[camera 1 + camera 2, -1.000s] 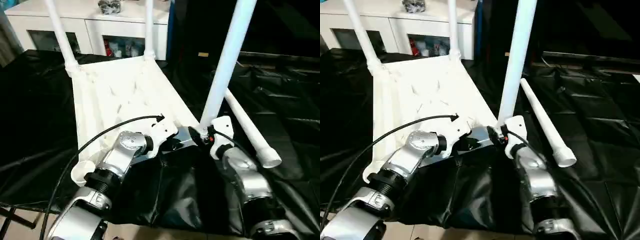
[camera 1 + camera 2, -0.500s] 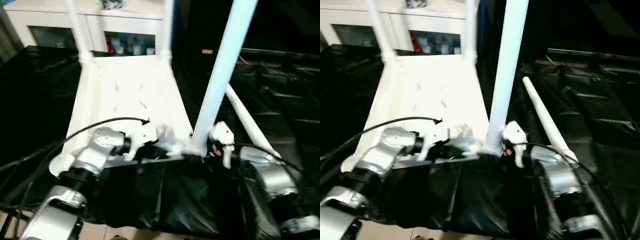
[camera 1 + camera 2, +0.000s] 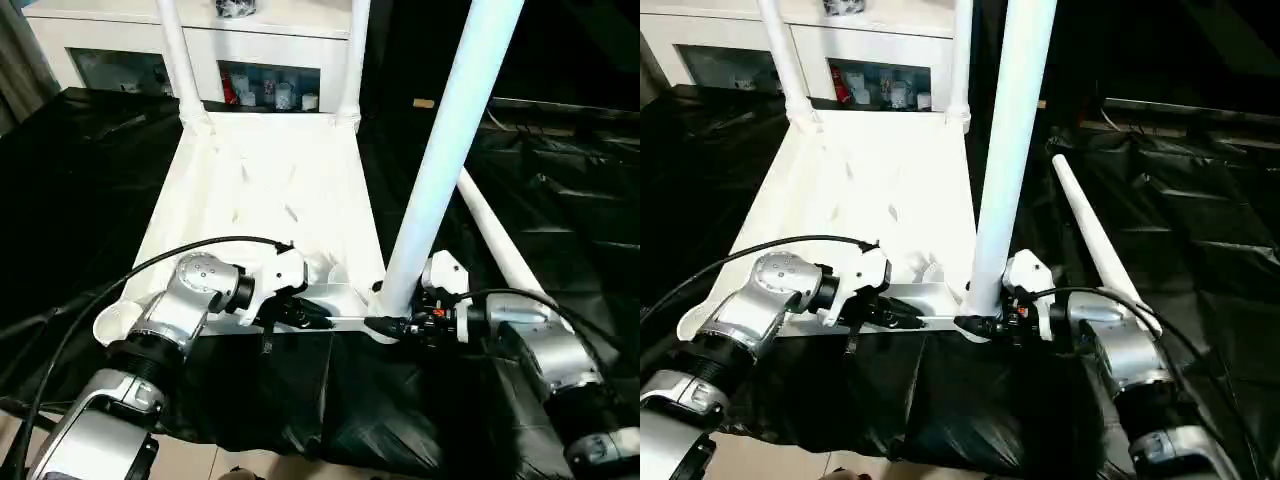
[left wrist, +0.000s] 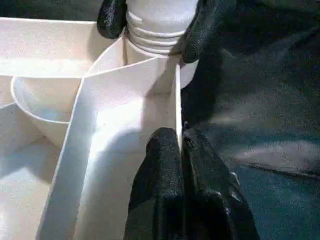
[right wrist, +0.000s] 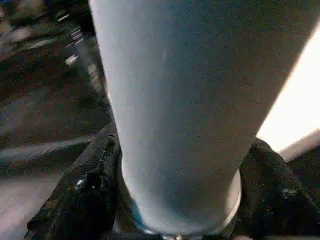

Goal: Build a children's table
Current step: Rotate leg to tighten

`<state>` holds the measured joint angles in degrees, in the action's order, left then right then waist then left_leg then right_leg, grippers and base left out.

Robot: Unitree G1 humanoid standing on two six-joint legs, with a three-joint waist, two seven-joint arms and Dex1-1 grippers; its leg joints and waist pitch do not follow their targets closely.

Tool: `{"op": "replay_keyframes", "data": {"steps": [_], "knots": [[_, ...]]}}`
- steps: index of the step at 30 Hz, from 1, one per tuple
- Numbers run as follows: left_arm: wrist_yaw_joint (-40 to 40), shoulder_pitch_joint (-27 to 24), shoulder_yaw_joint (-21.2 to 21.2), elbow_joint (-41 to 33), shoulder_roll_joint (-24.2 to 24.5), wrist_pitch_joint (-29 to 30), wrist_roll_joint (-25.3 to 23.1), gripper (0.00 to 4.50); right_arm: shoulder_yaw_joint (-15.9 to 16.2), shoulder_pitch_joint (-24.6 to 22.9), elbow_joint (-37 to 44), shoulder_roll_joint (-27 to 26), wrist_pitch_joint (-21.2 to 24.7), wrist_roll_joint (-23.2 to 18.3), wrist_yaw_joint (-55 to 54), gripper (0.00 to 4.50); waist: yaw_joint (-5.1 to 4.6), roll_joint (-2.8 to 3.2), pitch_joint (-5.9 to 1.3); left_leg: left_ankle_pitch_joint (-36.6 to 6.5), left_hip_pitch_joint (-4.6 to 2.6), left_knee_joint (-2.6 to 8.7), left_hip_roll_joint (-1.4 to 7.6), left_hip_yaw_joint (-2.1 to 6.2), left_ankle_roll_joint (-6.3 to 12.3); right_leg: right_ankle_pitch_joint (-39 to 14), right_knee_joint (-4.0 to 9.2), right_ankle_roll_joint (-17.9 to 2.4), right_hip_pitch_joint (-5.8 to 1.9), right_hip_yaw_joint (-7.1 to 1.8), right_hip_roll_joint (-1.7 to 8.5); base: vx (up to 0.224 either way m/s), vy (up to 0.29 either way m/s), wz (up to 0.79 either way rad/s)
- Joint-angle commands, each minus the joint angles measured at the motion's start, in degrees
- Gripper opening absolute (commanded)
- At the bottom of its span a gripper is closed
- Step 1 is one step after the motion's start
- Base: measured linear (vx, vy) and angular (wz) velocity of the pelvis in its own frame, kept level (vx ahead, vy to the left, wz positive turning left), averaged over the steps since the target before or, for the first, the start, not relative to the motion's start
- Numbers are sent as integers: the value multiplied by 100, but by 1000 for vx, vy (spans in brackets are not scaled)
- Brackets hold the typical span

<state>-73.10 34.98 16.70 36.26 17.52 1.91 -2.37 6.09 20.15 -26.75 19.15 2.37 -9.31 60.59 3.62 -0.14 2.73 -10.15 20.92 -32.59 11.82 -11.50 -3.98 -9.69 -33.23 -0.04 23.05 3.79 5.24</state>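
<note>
Third leg being screwed into the near corner socket.

Right jaws [image 3: 385, 325] clenched on leg [image 3: 445, 150], still upright; left jaws [image 4: 180, 145] pinching tabletop [image 3: 270, 190] rim beside it; fourth leg [image 3: 505, 250] lying alongside.

You get bright overhead light blowing out the tabletop [image 3: 270, 190], glints on the black sheet [image 3: 560, 190], and a soft, close-up blurred leg [image 5: 185, 100].

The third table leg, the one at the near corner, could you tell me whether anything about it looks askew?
No. The third leg, held at its base by the right claw, stands upright, like the two far legs. Its threads still show above the socket.
</note>
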Motion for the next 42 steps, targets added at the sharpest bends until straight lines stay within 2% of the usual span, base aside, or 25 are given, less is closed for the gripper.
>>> {"op": "replay_keyframes", "data": {"steps": [1,6,7,8,9,10,11,14,15,16,17,20,22,23,24,27,28,29,31,32,33,34,37,39,42], "knots": [[500,-22,101,59,-314,325,-89,0,-36,-80,135,-305,212,-102,-599,271,-17,-41,-288,-1460,-86,382,176,62,283,-1607,379,-1340,-227,-225,298,0,0,0],[1699,-59,17,-116,-989,995,-216,0,-133,-218,-10,-1019,228,363,-2321,270,-86,-38,-265,-1829,-92,425,152,112,26,-2569,490,-951,-203,-203,310,0,0,0],[1768,-61,10,-126,-1036,1036,-219,0,-148,-218,-11,-1069,247,371,-2417,270,-112,-52,-256,-1936,-84,428,133,123,31,-2817,526,-835,-205,-190,306,0,0,0],[2198,-70,-27,-170,-1321,1265,-244,0,-224,-213,-11,-1362,350,432,-2950,270,-132,-15,-256,-2032,-106,427,136,122,20,-2933,553,-781,-174,-197,302,0,0,0],[2213,-69,-27,-170,-1331,1270,-247,0,-224,-212,-11,-1371,352,438,-2967,270,-146,-32,-249,-2094,-121,421,127,124,27,-3045,582,-743,-155,-188,300,0,0,0],[2577,-52,-36,-154,-1571,1392,-301,0,-233,-188,7,-1584,431,580,-3397,270,-145,-9,-257,-2116,-119,413,108,135,44,-3199,601,-666,-164,-180,307,0,0,0],[2658,-46,-44,-148,-1622,1422,-315,0,-231,-185,23,-1626,467,624,-3492,270,-167,-28,-255,-2134,-108,414,102,141,60,-3282,623,-604,-159,-170,300,0,0,0],[2935,-53,-50,-177,-1841,1489,-360,0,-181,-148,50,-1701,348,837,-3831,270,-162,11,-274,-2088,-104,410,88,143,113,-3214,628,-539,-153,-170,288,0,0,0],[2944,-78,-10,-215,-1873,1495,-385,0,-211,-128,43,-1692,223,869,-3912,270,-165,27,-274,-2102,-102,412,89,140,126,-3177,633,-544,-149,-172,282,0,0,0],[2937,-96,20,-246,-1885,1502,-401,0,-239,-117,39,-1687,144,881,-3959,304,-175,-1,-290,-2044,-76,408,85,137,163,-3071,619,-545,-169,-171,277,0,0,0],[2884,-133,66,-295,-1880,1495,-418,0,-272,-118,68,-1650,176,824,-3878,339,-156,55,-300,-1986,-79,411,93,137,194,-2928,601,-583,-167,-181,279,0,0,0],[2819,-157,115,-307,-1829,1420,-462,0,-310,-112,135,-1470,191,878,-3826,342,-163,51,-327,-1807,-41,404,95,119,251,-2432,551,-719,-200,-188,257,0,0,0],[2810,-152,125,-302,-1813,1394,-470,0,-296,-109,158,-1421,177,922,-3837,368,-156,58,-340,-1706,-43,395,102,108,273,-2156,518,-816,-209,-193,251,0,0,0],[2786,-118,108,-267,-1770,1339,-461,0,-240,-103,239,-1219,161,980,-3677,368,-158,26,-342,-1639,-28,392,101,104,300,-2024,500,-870,-227,-192,250,0,0,0],[2768,-103,89,-254,-1755,1323,-445,0,-198,-113,308,-1061,147,986,-3497,368,-141,38,-349,-1577,-31,383,107,100,331,-1914,486,-908,-234,-193,251,0,0,0],[2797,-86,63,-243,-1715,1228,-469,0,-301,-219,633,-727,293,652,-2883,368,-107,1,-357,-1533,-58,349,113,70,440,-1776,483,-979,-228,-208,253,0,0,0],[2780,-91,66,-253,-1709,1223,-469,0,-325,-252,715,-663,340,561,-2732,368,-86,16,-352,-1433,-47,348,115,69,504,-1690,474,-1013,-235,-212,258,0,0,0],[2832,-101,66,-269,-1701,1196,-496,0,-325,-318,874,-531,408,474,-2515,368,-79,-23,-352,-1376,-28,335,112,59,545,-1668,466,-1017,-244,-209,251,0,0,0],[2672,-160,-35,-402,-1714,1318,-298,0,-383,-531,1353,-68,639,188,-1894,368,-26,-25,-355,-1238,-14,328,117,66,601,-1660,455,-978,-274,-206,268,0,0,0],[2640,-181,-34,-444,-1697,1277,-279,28,-406,-597,1487,96,678,105,-1696,377,18,-27,-363,-1175,-32,314,133,59,657,-1583,441,-981,-258,-218,271,0,0,0],[2632,-217,-42,-511,-1676,1217,-259,28,-463,-716,1720,389,805,-77,-1339,377,21,-63,-365,-1117,-17,314,131,61,682,-1516,435,-970,-286,-214,263,0,0,0],[2694,-233,-60,-543,-1660,1123,-272,28,-511,-803,1888,580,926,-220,-1113,377,44,-52,-365,-1044,13,305,128,70,755,-1408,406,-991,-310,-206,271,0,0,0],[2749,-253,-215,-689,-1615,982,-152,63,-603,-961,2206,943,1247,-483,-741,381,27,-37,-384,-964,42,296,139,83,810,-1295,389,-1047,-310,-193,275,0,0,0],[2466,-317,-277,-1015,-1433,960,12,63,-627,-1021,2271,1094,1347,-464,-670,381,11,-62,-393,-918,44,292,145,95,773,-1147,364,-1120,-320,-182,275,0,0,0],[2471,-377,-518,-1427,-1046,984,8,63,-592,-1129,2423,1205,1583,-464,-671,381,-17,-41,-384,-860,29,278,144,76,809,-908,344,-1283,-291,-185,255,0,0,0]]}}
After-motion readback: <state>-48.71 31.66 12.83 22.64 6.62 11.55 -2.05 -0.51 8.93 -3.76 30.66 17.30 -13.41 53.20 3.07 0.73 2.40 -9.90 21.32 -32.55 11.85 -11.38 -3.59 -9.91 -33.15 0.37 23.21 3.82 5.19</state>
